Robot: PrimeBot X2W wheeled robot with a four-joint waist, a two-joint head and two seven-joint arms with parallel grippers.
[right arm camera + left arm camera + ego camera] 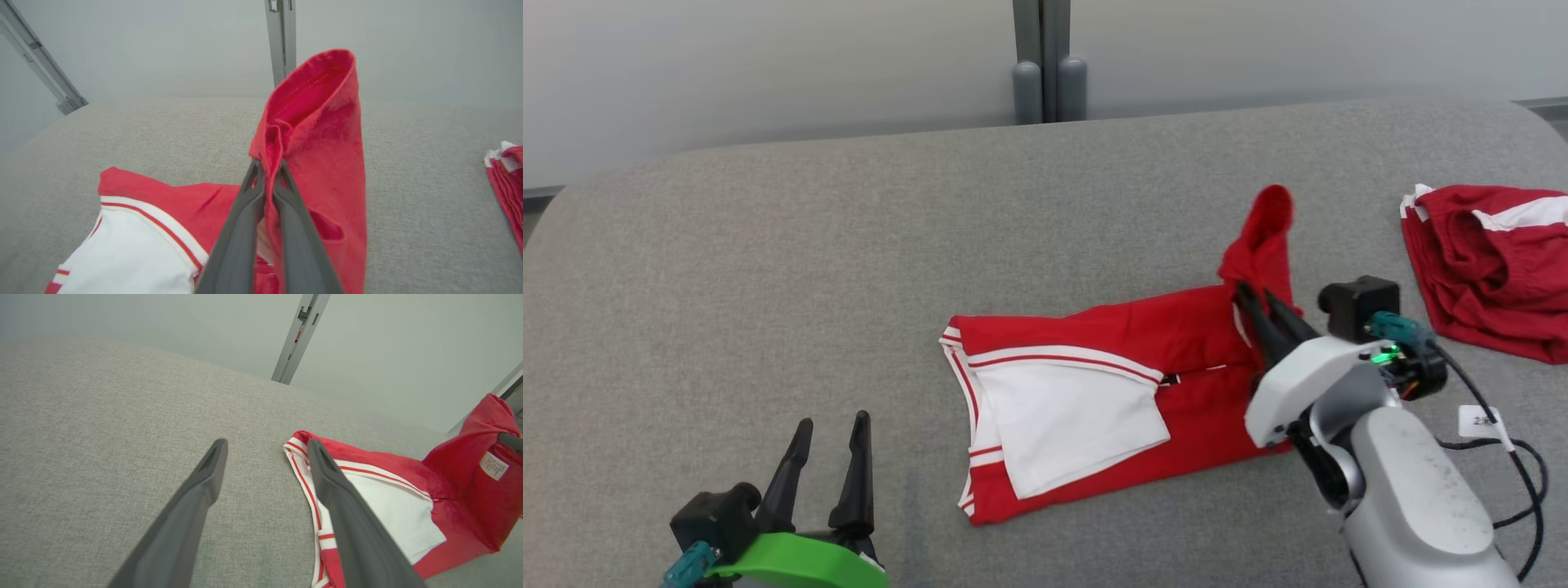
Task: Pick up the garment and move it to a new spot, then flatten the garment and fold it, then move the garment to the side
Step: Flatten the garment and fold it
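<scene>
Red-and-white garment lies partly folded midway across the grey padded surface, its right end raised and clamped between the right gripper's closed fingers; the left gripper hangs wide apart and empty to the garment's left, and a second red garment sits well apart at right.
</scene>
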